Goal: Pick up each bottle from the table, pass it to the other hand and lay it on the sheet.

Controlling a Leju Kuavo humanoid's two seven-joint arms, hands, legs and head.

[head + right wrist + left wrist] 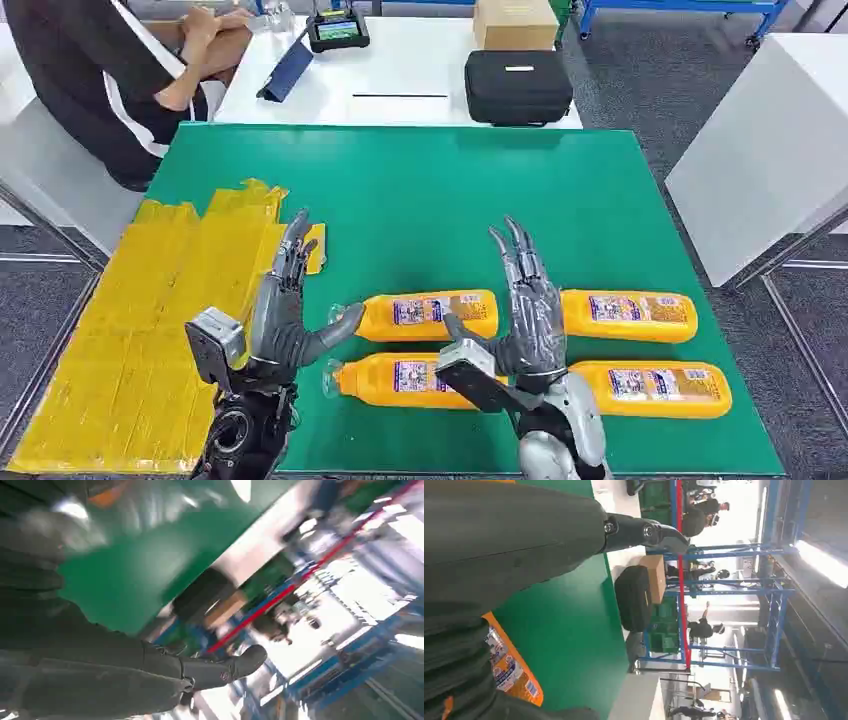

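Currently four orange bottles lie on their sides on the green table (pixel 600 200), two by two, towards its near edge. The far-left bottle (pixel 425 315) and the near-left bottle (pixel 400 380) point their clear caps at the yellow sheet (pixel 150 330), which covers the table's left edge and near-left corner. The far-right bottle (pixel 630 315) and the near-right bottle (pixel 650 388) lie towards the table's right edge, none of the four on the sheet.

The left hand (pixel 290 310) is raised over the border between sheet and green surface, released and holding nothing, fingers stretched towards the far edge and thumb out towards the caps of the two left bottles; whether the thumb touches either bottle cannot be told. The right hand (pixel 525 315) is raised between the left pair and the right pair, likewise released, fingers straight and spread, in front of parts of the near bottles.

Beyond the far edge stands a white table (pixel 400 70) with a black case (pixel 518 87), a cardboard box (pixel 515 22) and a tablet (pixel 288 70). A person (pixel 110 70) in dark clothing sits at its left end. A white panel (pixel 770 150) stands off the right edge.
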